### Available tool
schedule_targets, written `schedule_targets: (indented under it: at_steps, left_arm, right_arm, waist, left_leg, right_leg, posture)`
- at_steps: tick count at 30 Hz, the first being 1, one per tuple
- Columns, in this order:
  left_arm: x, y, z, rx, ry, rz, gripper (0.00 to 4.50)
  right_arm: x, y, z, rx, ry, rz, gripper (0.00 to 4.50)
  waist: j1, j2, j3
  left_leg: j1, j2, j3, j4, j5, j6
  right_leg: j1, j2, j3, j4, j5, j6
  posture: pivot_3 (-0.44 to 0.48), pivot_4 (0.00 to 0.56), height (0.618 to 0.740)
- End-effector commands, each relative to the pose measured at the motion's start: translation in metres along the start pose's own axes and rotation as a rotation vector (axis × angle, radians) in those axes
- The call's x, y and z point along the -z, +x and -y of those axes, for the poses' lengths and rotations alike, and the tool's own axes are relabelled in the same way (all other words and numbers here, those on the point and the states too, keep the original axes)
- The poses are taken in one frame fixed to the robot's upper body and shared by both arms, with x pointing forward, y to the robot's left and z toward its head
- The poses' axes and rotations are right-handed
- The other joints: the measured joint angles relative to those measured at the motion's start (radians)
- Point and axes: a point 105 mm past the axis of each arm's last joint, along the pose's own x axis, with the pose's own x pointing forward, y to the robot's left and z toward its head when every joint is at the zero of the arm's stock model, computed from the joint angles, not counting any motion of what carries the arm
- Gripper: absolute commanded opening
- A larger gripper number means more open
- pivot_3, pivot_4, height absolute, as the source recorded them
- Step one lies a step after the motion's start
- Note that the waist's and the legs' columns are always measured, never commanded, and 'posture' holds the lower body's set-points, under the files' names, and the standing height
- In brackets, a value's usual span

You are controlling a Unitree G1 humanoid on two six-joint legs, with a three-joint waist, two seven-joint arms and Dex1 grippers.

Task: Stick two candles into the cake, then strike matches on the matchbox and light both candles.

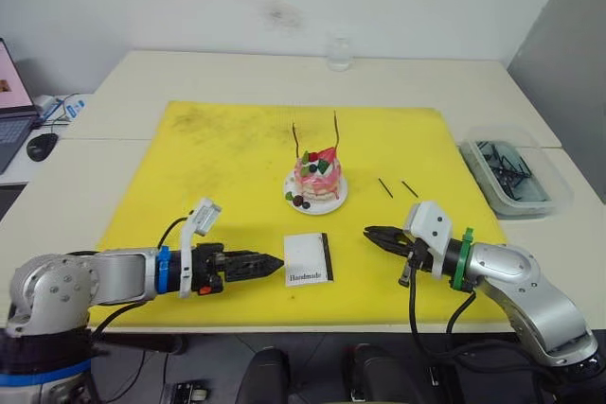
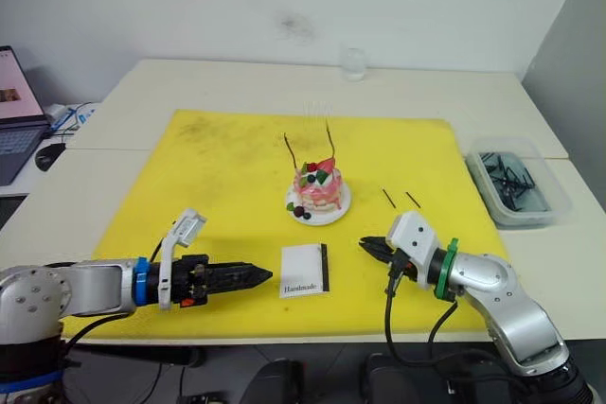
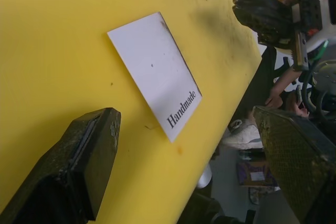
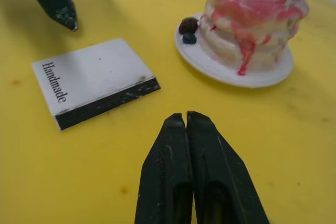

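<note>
Now, left to right: left gripper (image 1: 273, 261) spread wide in wrist view, empty, just beside matchbox (image 1: 309, 258). Cake (image 1: 317, 180) mid-mat, both candles (image 1: 335, 127) already upright in it. Right gripper (image 1: 372, 232) clenched, empty; matches (image 1: 385, 187) beyond, untouched. Risk: thin matches slipping at pickup; careless reach toppling candles.

A mat (image 1: 227, 167) lies on the desk (image 1: 189, 78). The cake (image 1: 317, 177) stands near the mat's middle with two candles (image 1: 335, 127) stuck upright in it. The matchbox (image 1: 309, 258) lies in front of the cake, between the left pincer (image 1: 273, 261) and right pincer (image 1: 371, 232). Two matches (image 1: 385, 187) lie right of the cake. A tray (image 1: 514, 177) sits off the mat's right edge; a glass (image 1: 339, 54) stands behind the mat.
</note>
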Motion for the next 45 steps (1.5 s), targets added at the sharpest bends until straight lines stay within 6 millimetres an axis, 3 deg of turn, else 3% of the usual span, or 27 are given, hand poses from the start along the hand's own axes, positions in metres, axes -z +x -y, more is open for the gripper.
schedule_targets:
  at_steps: [1,14,23,31,45]
  left_arm:
    - [-0.005,0.010,0.005,0.033,-0.026,-0.014,4.50]
    - [-0.004,0.029,0.000,0.027,-0.100,-0.066,4.50]
    - [-0.002,0.040,0.020,0.112,-0.111,-0.068,4.50]
    - [0.004,0.052,0.005,0.019,-0.138,-0.083,4.50]
    - [0.007,0.066,0.012,0.055,-0.147,-0.079,4.50]
  right_arm:
    - [-0.015,0.004,-0.004,-0.045,-0.034,-0.008,0.04]
    - [-0.013,0.023,-0.007,-0.116,-0.032,-0.109,0.04]
    - [0.000,0.028,-0.016,-0.169,-0.006,-0.188,0.04]
    - [0.006,0.031,-0.012,-0.155,0.000,-0.224,0.04]
    - [0.001,0.035,-0.026,-0.207,0.038,-0.213,0.04]
  waist:
    - [0.000,0.000,0.000]
    - [0.001,0.000,0.000]
    - [0.007,0.000,0.000]
    - [0.007,0.000,0.000]
    - [0.025,0.000,0.000]
  left_leg:
    - [0.000,0.000,0.000,0.000,0.000,0.000]
    - [0.000,-0.001,0.000,0.000,0.000,0.000]
    - [-0.001,-0.002,0.000,0.000,0.000,0.000]
    - [0.000,-0.001,0.000,0.000,0.000,0.000]
    - [0.000,-0.002,0.000,0.001,0.000,0.000]
  right_leg:
    - [0.000,0.000,0.000,0.000,0.000,0.000]
    - [0.000,0.000,0.000,0.000,0.000,0.000]
    - [0.000,-0.002,0.000,-0.001,0.000,0.000]
    - [0.000,-0.001,0.000,0.000,0.000,0.000]
    - [0.001,-0.002,0.000,0.000,0.001,0.001]
  posture:
    - [0.000,0.150,0.740]
    - [0.000,0.150,0.740]
    - [0.000,0.150,0.740]
    - [0.000,0.150,0.740]
    - [0.000,0.150,0.740]
